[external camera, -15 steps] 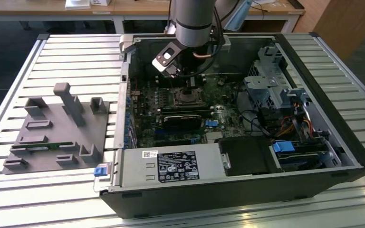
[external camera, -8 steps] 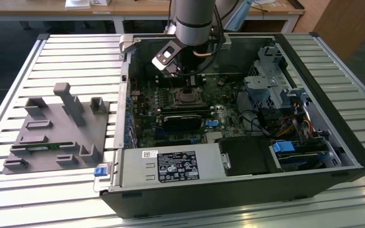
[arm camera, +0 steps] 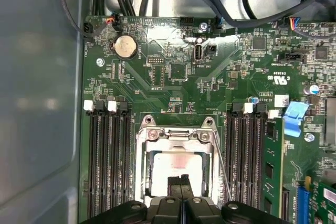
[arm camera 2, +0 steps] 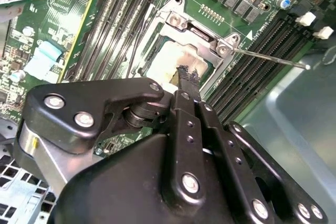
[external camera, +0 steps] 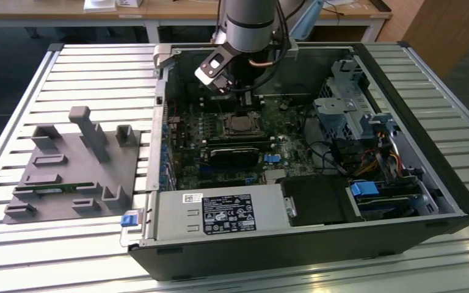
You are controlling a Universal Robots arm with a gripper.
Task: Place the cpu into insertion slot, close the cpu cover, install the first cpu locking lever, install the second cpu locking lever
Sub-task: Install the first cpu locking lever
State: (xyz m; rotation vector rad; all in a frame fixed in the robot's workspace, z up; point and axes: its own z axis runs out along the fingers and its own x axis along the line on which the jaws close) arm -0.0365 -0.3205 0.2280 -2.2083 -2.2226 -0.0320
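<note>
The cpu (arm camera: 173, 163) lies in the insertion slot (external camera: 239, 125), its pale face (arm camera 2: 168, 61) showing through the window of the cpu cover (arm camera: 143, 166). The silver cover frame (arm camera 2: 202, 30) lies down flat over the chip. One thin steel locking lever (arm camera 2: 268, 59) stands out free to the side of the socket; in the first wrist view it runs along the cover's edge (arm camera: 220, 166). My gripper (arm camera: 181, 179) hangs just above the chip, shut with nothing between its fingers (arm camera 2: 188, 74). In the exterior view the gripper (external camera: 228, 88) is inside the open computer case.
Long black memory slots (arm camera: 107, 166) flank the socket, with a green card (arm camera: 270, 171) and a blue clip (arm camera: 295, 116) beyond. A coin battery (arm camera: 126, 46) sits further off. The case holds a power supply (external camera: 218, 213) and drive cage (external camera: 344, 116). A grey fixture (external camera: 71, 165) stands beside it.
</note>
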